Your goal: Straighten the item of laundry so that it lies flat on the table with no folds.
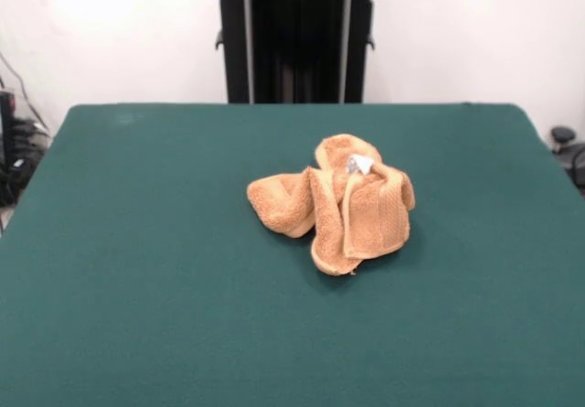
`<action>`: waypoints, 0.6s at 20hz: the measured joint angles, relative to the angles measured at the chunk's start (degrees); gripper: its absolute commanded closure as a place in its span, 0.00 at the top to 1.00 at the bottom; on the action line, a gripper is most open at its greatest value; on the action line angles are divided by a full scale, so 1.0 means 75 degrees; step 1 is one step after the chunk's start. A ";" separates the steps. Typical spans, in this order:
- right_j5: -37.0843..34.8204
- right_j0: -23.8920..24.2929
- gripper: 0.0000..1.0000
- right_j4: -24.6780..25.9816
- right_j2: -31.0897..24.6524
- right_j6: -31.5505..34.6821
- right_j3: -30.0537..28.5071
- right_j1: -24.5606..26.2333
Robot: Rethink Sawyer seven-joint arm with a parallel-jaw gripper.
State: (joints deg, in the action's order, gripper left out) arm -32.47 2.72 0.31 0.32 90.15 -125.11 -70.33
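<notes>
The orange-tan towel lies crumpled in a bunched heap a little right of the middle of the dark green table. Several folds overlap, with a ribbed hem band running down its front right part. Its small white tag sticks up near the top of the heap. The gripper is only just in view at the top edge; the robot's black pedestal shows at the table's far side.
The pedestal stands behind the far edge. Cables and dark equipment sit off the left side of the table. A dark object sits off the right side. The green surface extends widely around the towel.
</notes>
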 measured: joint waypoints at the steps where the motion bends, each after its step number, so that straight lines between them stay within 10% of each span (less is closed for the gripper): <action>1: 0.0000 0.0009 1.00 0.0000 0.0001 0.0000 0.0001 0.0000; 12: 0.0171 0.0469 1.00 0.0095 0.0000 0.0000 0.0002 0.0118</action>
State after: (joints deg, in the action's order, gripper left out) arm -31.19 6.24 1.02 0.32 90.15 -125.09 -69.45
